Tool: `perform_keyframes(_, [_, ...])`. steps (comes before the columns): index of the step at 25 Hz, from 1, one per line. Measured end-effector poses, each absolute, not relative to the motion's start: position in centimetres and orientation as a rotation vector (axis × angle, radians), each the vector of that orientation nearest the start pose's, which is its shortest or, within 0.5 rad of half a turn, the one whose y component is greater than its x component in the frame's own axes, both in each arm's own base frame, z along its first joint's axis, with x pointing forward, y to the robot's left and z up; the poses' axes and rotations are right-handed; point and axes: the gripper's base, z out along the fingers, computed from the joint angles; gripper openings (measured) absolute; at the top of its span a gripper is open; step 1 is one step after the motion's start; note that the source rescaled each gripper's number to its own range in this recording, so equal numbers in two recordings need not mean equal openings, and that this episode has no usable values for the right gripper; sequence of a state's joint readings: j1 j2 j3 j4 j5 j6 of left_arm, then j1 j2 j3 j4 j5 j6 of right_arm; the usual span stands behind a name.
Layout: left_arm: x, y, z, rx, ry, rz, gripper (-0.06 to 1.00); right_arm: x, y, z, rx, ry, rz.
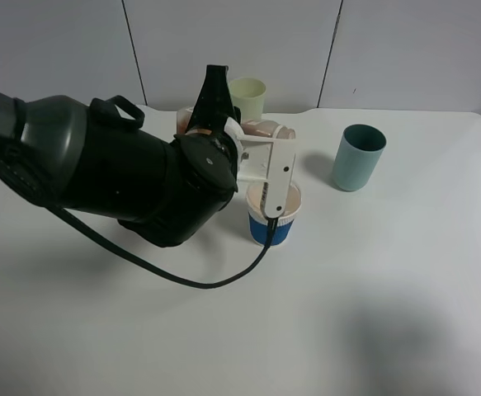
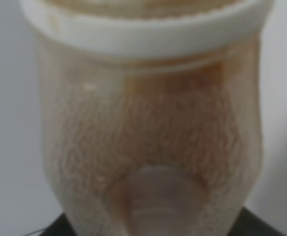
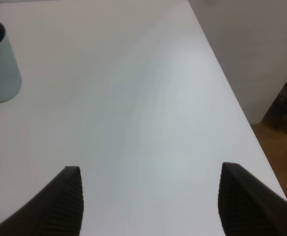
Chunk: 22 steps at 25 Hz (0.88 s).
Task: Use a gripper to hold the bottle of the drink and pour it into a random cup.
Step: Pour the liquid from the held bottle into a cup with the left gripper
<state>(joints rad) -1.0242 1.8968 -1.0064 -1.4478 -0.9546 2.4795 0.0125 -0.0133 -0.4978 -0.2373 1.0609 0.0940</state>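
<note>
**A:** How is the left arm sitting?

**B:** The bulky black left arm point(image 1: 100, 165) is reaching in from the left across the white table point(image 1: 389, 313). Its wrist is rolled over, and a thin black cable point(image 1: 182, 276) is looping from it to the gripper's white bracket. The black left gripper point(image 1: 275, 173) is clamping the small clear plastic bottle with the pink label point(image 1: 266, 130) and holding it tipped almost level.

**A:** Where is that bottle hanging?

**B:** It is hanging just above the short white paper cup with the blue ribbed sleeve point(image 1: 271, 227), at the middle of the table. The gripper's white bracket is crossing in front of the cup's mouth.

**A:** What is showing inside the containers?

**B:** Up close in the left wrist view, a brown foamy film is coating the bottle's inner wall. The picture is blurred, so I cannot tell how much drink is in it. The bracket is hiding most of the paper cup's inside, so I cannot tell its contents either.

**A:** And the others?

**B:** A pale green tumbler point(image 1: 247, 97) is standing upright behind the arm, near the table's back edge. A teal tumbler point(image 1: 359, 157) is standing upright to the right of the paper cup, apart from it. I cannot make out what either one holds.

**A:** The other claw?

**B:** The right gripper point(image 3: 150, 169) is hovering over bare tabletop near the table's edge, with its dark ribbed fingers spread wide.
</note>
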Motion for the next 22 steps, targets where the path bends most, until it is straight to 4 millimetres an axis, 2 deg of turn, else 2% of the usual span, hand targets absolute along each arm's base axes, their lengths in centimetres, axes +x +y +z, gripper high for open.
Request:
perform_keyframes(6, [24.78,-26.53,17.36,1.561,1.416,1.104,0.05,-0.77,-1.89,27.84,0.096,2.015,-0.217])
perform_keyframes(22, [24.87,-26.54,17.56,1.553,1.389,1.130,0.05,-0.77,-1.90,27.84,0.102,2.014,-0.215])
